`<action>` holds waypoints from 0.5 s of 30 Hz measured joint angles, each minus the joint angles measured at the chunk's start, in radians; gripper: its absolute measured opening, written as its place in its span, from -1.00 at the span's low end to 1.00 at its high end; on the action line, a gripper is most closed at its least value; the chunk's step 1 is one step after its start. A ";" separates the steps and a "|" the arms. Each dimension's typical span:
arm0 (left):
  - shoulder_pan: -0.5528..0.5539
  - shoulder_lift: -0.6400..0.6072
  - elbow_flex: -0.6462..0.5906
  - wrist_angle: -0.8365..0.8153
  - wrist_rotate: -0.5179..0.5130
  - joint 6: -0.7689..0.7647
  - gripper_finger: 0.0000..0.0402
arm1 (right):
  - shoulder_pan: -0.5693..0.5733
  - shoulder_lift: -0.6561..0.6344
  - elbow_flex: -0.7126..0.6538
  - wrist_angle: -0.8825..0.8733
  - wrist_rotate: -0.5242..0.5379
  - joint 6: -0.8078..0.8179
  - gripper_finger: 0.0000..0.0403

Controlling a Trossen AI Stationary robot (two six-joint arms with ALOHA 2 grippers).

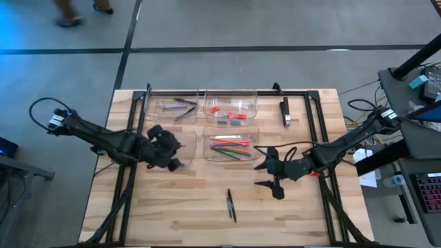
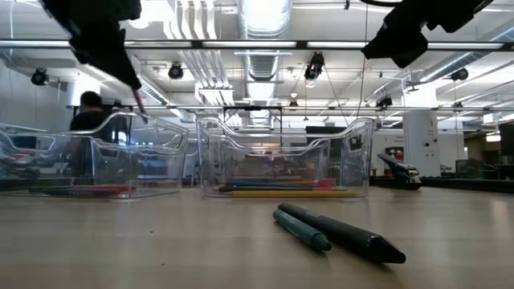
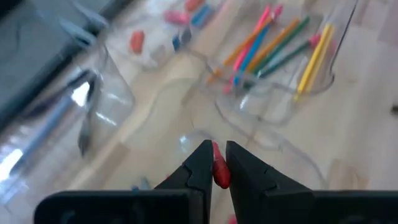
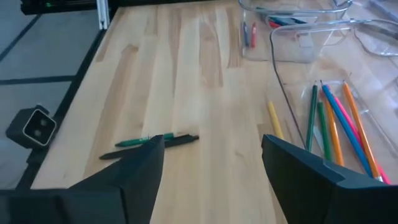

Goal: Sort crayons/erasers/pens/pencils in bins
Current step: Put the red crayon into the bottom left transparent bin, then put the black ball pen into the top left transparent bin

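Left tool (image 1: 172, 164) clamped on a red crayon, high view, over the near-left bin (image 1: 180, 146); right tool (image 1: 270, 176) spread wide, empty, beside the pencil bin (image 1: 256, 131). Two pens (image 1: 231, 205) lie on the desk (image 1: 179, 213) near the front edge.
Low view: pens (image 2: 337, 231) before the pencil bin (image 2: 353, 160).
Left wrist: crayon (image 3: 219, 171) pinched between fingers (image 3: 199, 168).
Right wrist: fingers (image 4: 140, 171) apart above the pens (image 4: 149, 144).

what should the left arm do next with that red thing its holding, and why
Probably lower a little and open. The left gripper is shut on a short red crayon and hangs over a clear bin at the table's left, so releasing should drop it in.
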 joint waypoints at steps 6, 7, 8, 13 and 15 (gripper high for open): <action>0.000 -0.052 -0.084 -0.003 0.079 -0.053 -0.88 | -0.004 0.012 0.000 0.006 0.007 0.007 0.26; -0.002 -0.057 -0.098 0.001 0.084 -0.052 -0.88 | -0.004 0.012 0.000 0.007 0.007 0.013 0.26; -0.002 -0.061 -0.111 0.014 0.089 -0.053 -0.88 | -0.004 0.011 0.000 0.004 0.006 0.015 0.26; -0.002 -0.091 -0.151 0.034 0.094 -0.070 -0.79 | -0.004 0.011 0.000 0.006 0.006 0.015 0.25; -0.002 -0.100 -0.154 0.031 0.094 -0.071 -0.67 | -0.004 0.012 0.000 0.007 0.008 0.014 0.25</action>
